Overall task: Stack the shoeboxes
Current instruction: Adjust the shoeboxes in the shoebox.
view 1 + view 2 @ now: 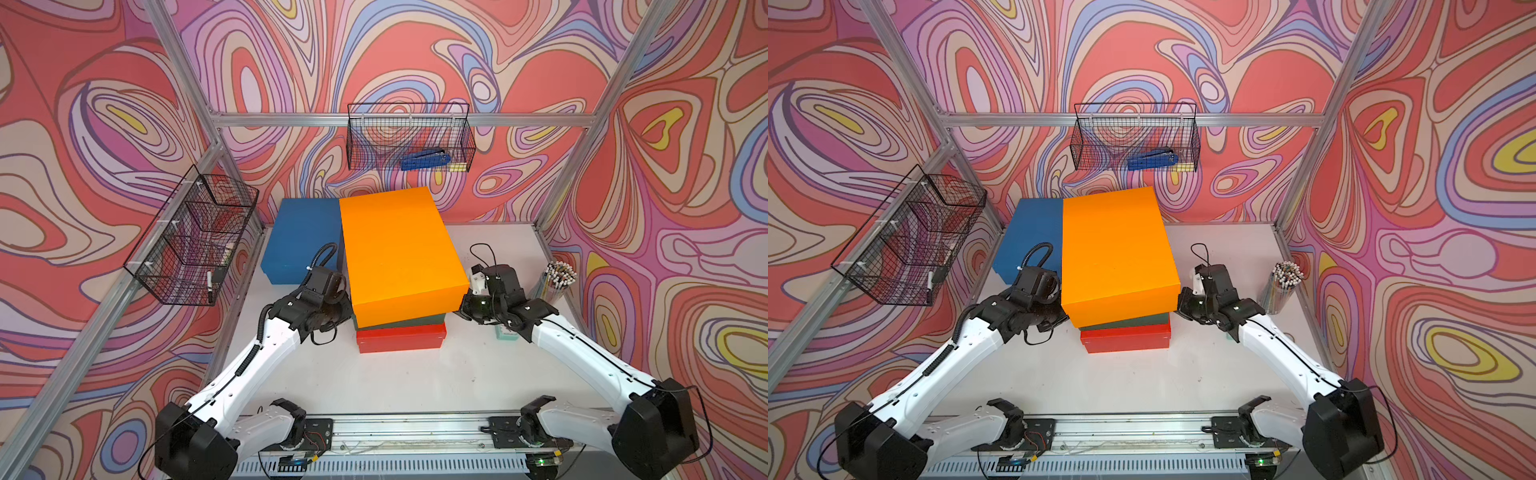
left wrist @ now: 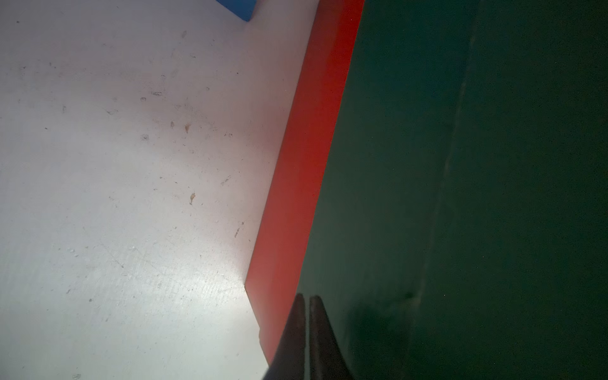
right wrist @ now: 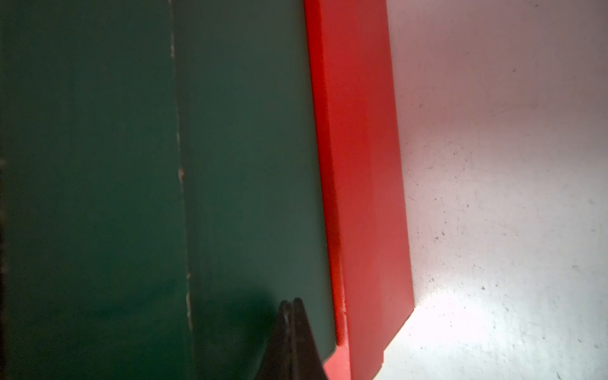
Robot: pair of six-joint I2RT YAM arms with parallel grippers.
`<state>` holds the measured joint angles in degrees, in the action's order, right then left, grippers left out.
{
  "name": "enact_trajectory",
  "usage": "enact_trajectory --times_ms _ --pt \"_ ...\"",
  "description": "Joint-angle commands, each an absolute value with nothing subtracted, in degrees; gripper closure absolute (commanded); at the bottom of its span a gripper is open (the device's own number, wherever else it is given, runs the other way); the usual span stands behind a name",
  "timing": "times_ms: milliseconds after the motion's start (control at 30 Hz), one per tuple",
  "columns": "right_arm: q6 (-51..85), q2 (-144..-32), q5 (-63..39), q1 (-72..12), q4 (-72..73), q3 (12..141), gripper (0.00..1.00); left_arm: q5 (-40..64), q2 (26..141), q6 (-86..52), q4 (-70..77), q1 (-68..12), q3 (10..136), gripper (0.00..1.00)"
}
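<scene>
Orange shoebox (image 1: 401, 253) on green shoebox (image 2: 460, 164), red shoebox (image 1: 401, 338) under. Behind orange shoebox, wire basket (image 1: 374, 137) holds blue stapler (image 1: 424, 161). Left gripper (image 2: 307, 297), right gripper (image 3: 291, 302) squeezed shut, empty.

I am facing the matt dark green shoebox (image 2: 477, 164); the white worktop (image 2: 115, 197) is showing scuffs and sheen.

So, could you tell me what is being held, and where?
Nothing: the left fingers and right fingers are shut empty, close beside the green box.

Green shoebox (image 1: 419, 322) (sliver) beneath orange shoebox (image 1: 399, 249)
</scene>
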<state>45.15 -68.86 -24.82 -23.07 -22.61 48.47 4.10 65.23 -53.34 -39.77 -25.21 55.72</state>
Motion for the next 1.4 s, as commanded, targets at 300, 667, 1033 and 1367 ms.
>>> enact_trajectory --times_ms 300,667,1033,1367 --pt "41.7 -70.0 -27.1 -21.0 -19.9 48.8 1.0 5.2 62.9 -51.0 -40.5 -24.5 55.6 1.0" --pt "44.0 -70.6 -35.3 -19.3 -16.5 48.5 1.0 13.1 62.1 -55.2 -34.8 -23.6 51.4 1.0" --pt "47.2 -65.9 -38.4 -19.6 -16.8 47.3 1.0 13.3 61.3 -57.1 -34.0 -26.3 51.9 1.0" --pt "48.7 -64.7 -39.3 -19.6 -16.0 45.5 1.0 11.0 60.1 -58.0 -36.0 -29.3 53.2 1.0"
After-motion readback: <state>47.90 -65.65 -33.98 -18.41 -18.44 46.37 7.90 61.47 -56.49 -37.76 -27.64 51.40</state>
